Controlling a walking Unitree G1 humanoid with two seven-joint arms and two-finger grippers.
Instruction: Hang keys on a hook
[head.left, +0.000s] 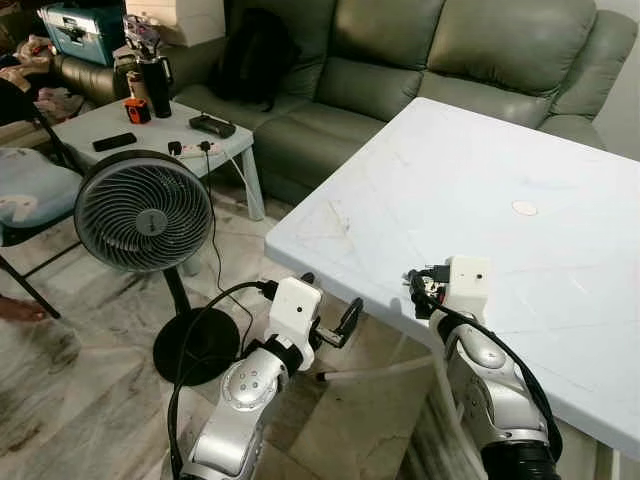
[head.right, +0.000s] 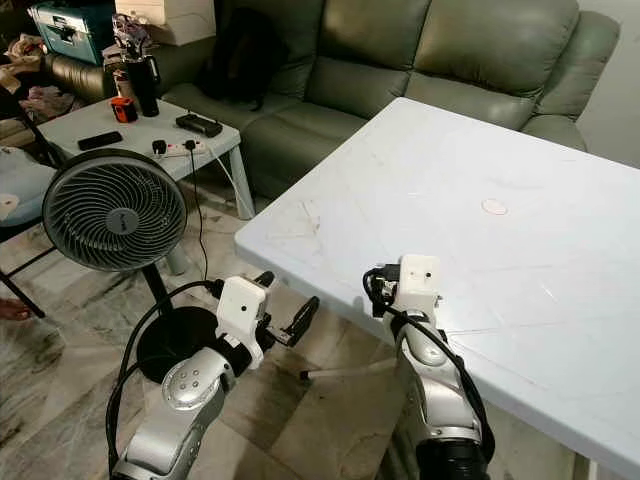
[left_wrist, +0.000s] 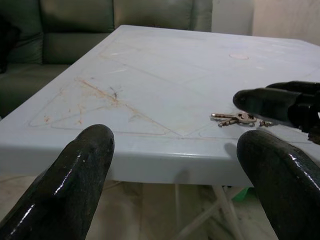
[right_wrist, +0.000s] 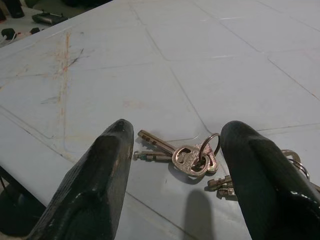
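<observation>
At the far left a round fan (head.left: 143, 211) stands on the marble floor (head.left: 70, 380), and behind it a small side table (head.left: 120, 128) carries a phone (head.left: 114, 142), a remote (head.left: 212, 126) and a dark tumbler (head.left: 156, 78). A blue-lidded box (head.left: 82, 30) sits on the grey-green sofa (head.left: 400, 60); what it holds cannot be seen.

The left gripper (head.left: 345, 325) is just off the near edge of the white worktop (head.left: 480, 170), its fingers (left_wrist: 70, 185) spread wide with nothing between them.

Further right, the right gripper (right_wrist: 175, 165) is low over the worktop's near edge, its fingers (right_wrist: 95, 185) spread apart on either side of the keys (right_wrist: 187, 156) without touching them. The keys lie flat on the worktop near that edge. Two keys on one ring (right_wrist: 209, 145) lie nearly side by side, their long axes running across the gap between the fingers, blades toward the robot's left. A second small cluster of keys (right_wrist: 225, 184) lies just beside them, partly hidden behind the other finger.
</observation>
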